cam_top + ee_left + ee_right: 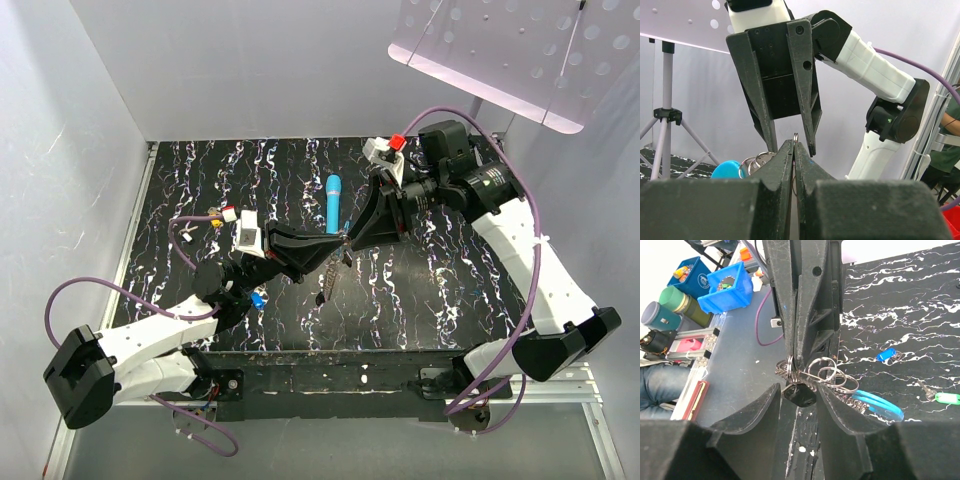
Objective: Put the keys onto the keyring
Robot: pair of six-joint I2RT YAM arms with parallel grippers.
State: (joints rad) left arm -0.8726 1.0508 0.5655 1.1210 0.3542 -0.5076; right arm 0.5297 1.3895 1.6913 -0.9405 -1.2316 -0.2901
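Keyring (pixel 876 405) tight in left gripper (pixel 794 145), right gripper (pixel 799 390) narrow around it; blue bin (pixel 726 290) of bits.

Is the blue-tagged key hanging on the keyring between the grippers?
No, the blue key lies loose on the table, apart from the keyring.

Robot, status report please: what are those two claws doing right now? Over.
Left gripper shut on keyring, held off table. Right gripper open, straddling left's tip. Blue key, green key loose on table. No obstruction seen.
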